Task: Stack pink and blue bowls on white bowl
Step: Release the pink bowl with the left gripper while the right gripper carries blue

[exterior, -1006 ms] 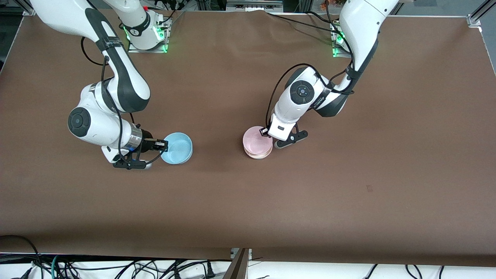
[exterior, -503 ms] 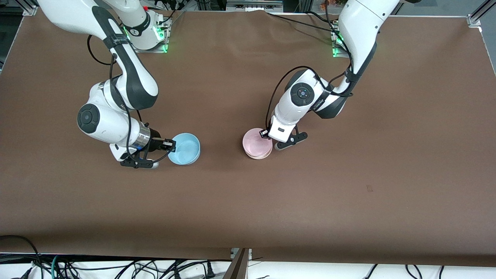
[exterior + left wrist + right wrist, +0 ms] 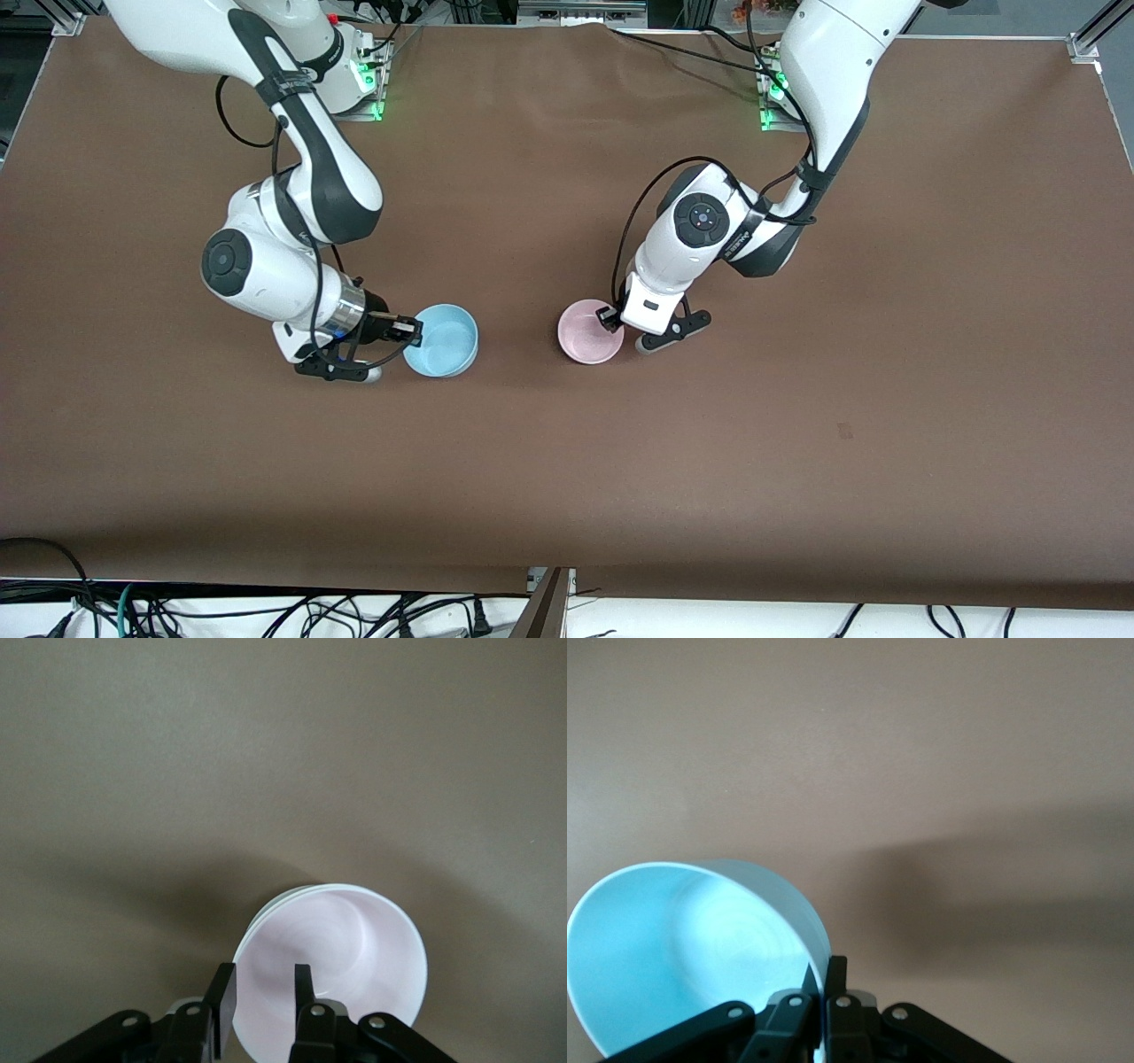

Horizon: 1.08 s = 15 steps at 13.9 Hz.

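Note:
The pink bowl (image 3: 591, 330) sits nested in the white bowl (image 3: 266, 909) near the table's middle. Only a thin white rim shows under the pink bowl (image 3: 345, 957). My left gripper (image 3: 609, 319) (image 3: 266, 979) is open, one finger inside and one outside the pink rim, with a gap on both sides. The blue bowl (image 3: 443, 340) (image 3: 682, 939) hangs well above the table toward the right arm's end from the stack. My right gripper (image 3: 409, 332) (image 3: 826, 973) is shut on its rim.
A brown mat (image 3: 797, 425) covers the whole table. The arm bases (image 3: 341, 80) stand at the edge farthest from the front camera. Cables (image 3: 266, 611) lie below the table's near edge.
My left gripper has opened and let go of the pink bowl, which now rests lower in the white one. My right arm has carried the blue bowl toward the stack.

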Motion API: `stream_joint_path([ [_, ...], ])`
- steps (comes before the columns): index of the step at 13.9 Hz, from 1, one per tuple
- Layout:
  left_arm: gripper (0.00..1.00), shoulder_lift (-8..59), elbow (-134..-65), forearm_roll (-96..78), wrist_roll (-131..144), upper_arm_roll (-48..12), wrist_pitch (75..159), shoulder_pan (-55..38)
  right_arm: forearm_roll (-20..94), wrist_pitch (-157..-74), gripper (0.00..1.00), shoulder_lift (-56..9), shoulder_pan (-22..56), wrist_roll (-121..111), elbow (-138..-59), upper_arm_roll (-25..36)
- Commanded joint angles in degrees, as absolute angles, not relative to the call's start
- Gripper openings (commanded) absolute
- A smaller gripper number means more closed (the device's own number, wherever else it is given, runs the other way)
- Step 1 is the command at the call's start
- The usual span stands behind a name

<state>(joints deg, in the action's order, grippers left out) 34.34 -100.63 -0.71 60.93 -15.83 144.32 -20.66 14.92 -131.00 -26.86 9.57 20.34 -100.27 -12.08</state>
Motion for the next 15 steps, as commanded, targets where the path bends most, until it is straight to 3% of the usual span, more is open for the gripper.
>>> stream_joint_path([
  [1,0.34,34.28,-95.82,-1.23,60.21,-15.91,141.00,-19.60,15.82,-133.41,0.00,-27.42,11.94,24.68,-99.76,-12.13],
  [9,0.31,32.61,-63.14,-2.02,47.48,-16.52,98.03,-4.59,15.12,-146.67,0.00,-33.74,23.71,41.46,-98.80,-12.04],
  [11,0.31,31.21,-60.30,-1.93,44.49,-16.44,95.11,-0.11,14.77,-147.83,0.00,-36.02,26.18,45.68,-96.16,-11.87],
  [15,0.31,22.79,-62.91,-1.32,32.82,-13.90,89.04,3.78,14.68,-148.36,0.00,-38.84,29.00,49.30,-93.69,-11.69],
])
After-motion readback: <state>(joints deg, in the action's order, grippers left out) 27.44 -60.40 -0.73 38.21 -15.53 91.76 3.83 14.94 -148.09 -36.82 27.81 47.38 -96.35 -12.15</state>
